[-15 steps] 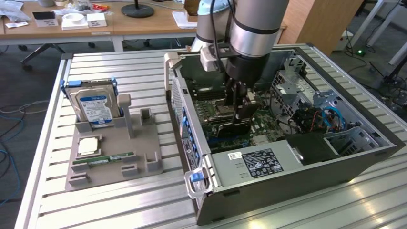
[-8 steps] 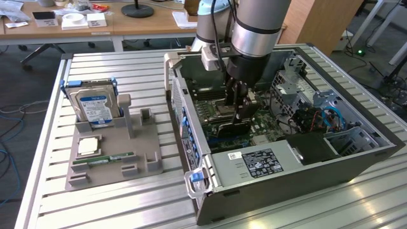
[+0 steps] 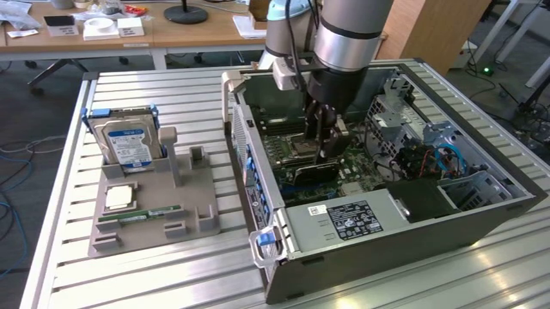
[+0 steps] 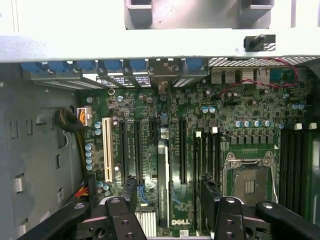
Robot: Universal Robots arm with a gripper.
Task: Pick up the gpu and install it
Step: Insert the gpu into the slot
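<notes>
The gripper [image 3: 325, 149] is hanging inside the open computer case [image 3: 481, 212], its fingers [image 4: 212, 192] spread wide and pinching nothing, just above the gpu [image 4: 163, 180], which is standing on edge in a motherboard [image 4: 250, 115] slot between them. The install appears to be in its last step; any next move is calling for a straight, clean lift off the card.

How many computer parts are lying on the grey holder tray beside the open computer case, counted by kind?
Hard drive: 1
Processor chip: 1
Memory stick: 1
Total: 3 parts on the grey holder tray.
The graphics card is not there; it stands inside the computer case, under the open gripper.
</notes>
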